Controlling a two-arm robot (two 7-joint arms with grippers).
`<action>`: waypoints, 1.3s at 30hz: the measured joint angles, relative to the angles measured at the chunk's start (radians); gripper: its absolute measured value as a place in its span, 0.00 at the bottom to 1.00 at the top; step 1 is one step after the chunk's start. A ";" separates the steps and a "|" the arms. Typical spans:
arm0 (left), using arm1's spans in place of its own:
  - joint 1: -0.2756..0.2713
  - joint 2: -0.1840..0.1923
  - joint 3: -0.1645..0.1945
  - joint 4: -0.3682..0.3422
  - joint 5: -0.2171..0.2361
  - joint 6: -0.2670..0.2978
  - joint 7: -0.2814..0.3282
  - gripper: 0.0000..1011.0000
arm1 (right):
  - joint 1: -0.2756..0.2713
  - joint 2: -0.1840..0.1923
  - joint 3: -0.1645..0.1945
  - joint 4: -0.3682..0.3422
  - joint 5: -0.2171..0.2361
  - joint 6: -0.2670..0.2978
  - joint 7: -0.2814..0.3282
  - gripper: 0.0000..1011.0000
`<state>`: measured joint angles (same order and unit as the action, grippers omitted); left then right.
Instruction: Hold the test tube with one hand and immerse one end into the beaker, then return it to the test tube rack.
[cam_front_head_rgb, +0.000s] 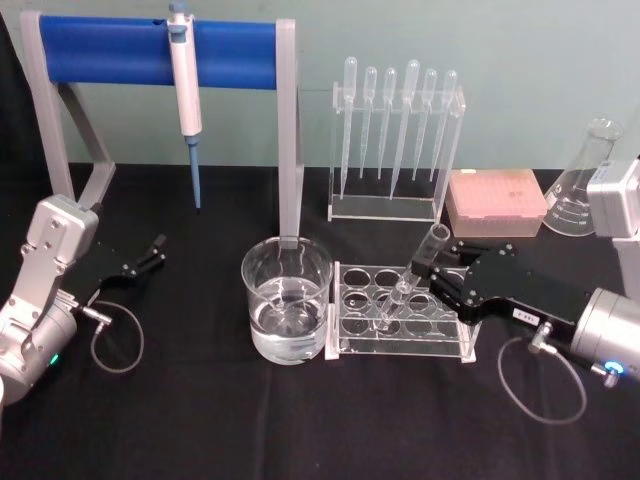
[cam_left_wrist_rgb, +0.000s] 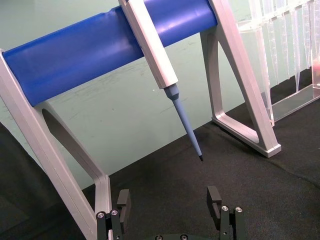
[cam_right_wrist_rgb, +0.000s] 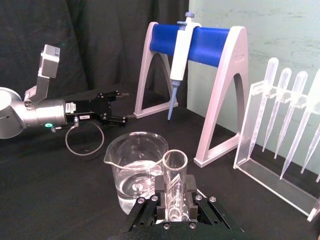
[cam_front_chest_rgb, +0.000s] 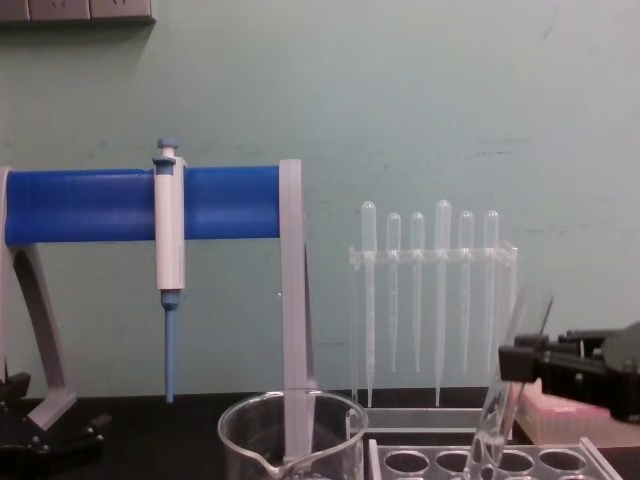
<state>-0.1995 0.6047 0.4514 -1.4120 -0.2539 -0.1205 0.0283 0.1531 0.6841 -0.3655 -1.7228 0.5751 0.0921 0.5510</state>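
The clear test tube (cam_front_head_rgb: 410, 282) leans in the clear rack (cam_front_head_rgb: 398, 345), its rim up and to the right and its rounded end down in a rack hole. My right gripper (cam_front_head_rgb: 428, 274) reaches in from the right and is shut on the tube's upper part; the right wrist view shows the test tube (cam_right_wrist_rgb: 175, 184) pinched between the black fingers. Left of the rack stands the beaker (cam_front_head_rgb: 287, 298), holding some clear liquid, also visible as the beaker (cam_right_wrist_rgb: 134, 170) just beyond the tube and the beaker (cam_front_chest_rgb: 292, 432) in the chest view. My left gripper (cam_front_head_rgb: 152, 251) rests open at the far left.
A white-and-blue pipettor (cam_front_head_rgb: 186, 95) hangs on the blue-barred stand (cam_front_head_rgb: 120, 48) behind the beaker. A rack of plastic pipettes (cam_front_head_rgb: 396, 140), a pink tip box (cam_front_head_rgb: 495, 200) and a conical flask (cam_front_head_rgb: 590, 180) stand at the back right. Black cloth covers the table.
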 joint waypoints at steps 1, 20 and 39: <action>0.000 0.000 0.000 0.000 0.000 0.000 0.000 0.99 | 0.000 0.000 0.000 0.000 0.000 0.000 0.000 0.24; 0.000 0.000 0.000 0.000 0.000 0.000 0.000 0.99 | 0.115 0.089 -0.020 -0.079 0.031 0.158 0.013 0.24; 0.000 0.000 0.000 0.000 0.000 0.000 0.000 0.99 | 0.220 0.137 -0.042 -0.111 0.084 0.215 0.025 0.24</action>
<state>-0.1995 0.6047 0.4514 -1.4120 -0.2539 -0.1205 0.0283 0.3728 0.8214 -0.4078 -1.8338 0.6588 0.3068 0.5761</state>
